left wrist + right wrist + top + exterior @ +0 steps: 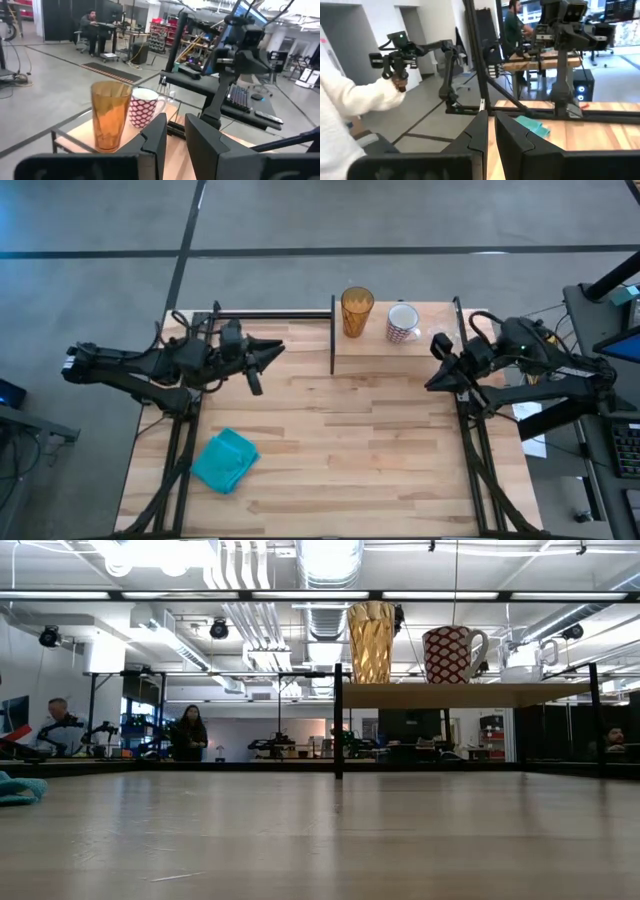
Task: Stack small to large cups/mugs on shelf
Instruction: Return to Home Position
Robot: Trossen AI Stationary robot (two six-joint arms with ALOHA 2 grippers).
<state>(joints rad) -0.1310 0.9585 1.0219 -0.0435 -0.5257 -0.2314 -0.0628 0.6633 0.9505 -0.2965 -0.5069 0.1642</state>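
Observation:
The shelf point(395, 352) stands at the table's far right. On it, in a row, are the amber tumbler point(357, 311) point(371, 641) point(109, 116), the white mug with red pattern point(402, 323) point(450, 653) point(142, 108) and the tiny clear glass cup point(440, 343) point(524, 659) at the shelf's right end. My left gripper point(276, 348) point(175, 131) hovers left of the shelf, nearly shut and empty, pointing at the tumbler. My right gripper point(434, 381) point(491, 125) hovers at the shelf's right edge beside the glass cup, shut and empty.
A teal cloth point(225, 460) point(15, 788) lies crumpled on the table's near left. The shelf's black frame post point(338, 720) stands mid-table. A white sleeve point(350, 110) shows close in the right wrist view. People sit in the room beyond.

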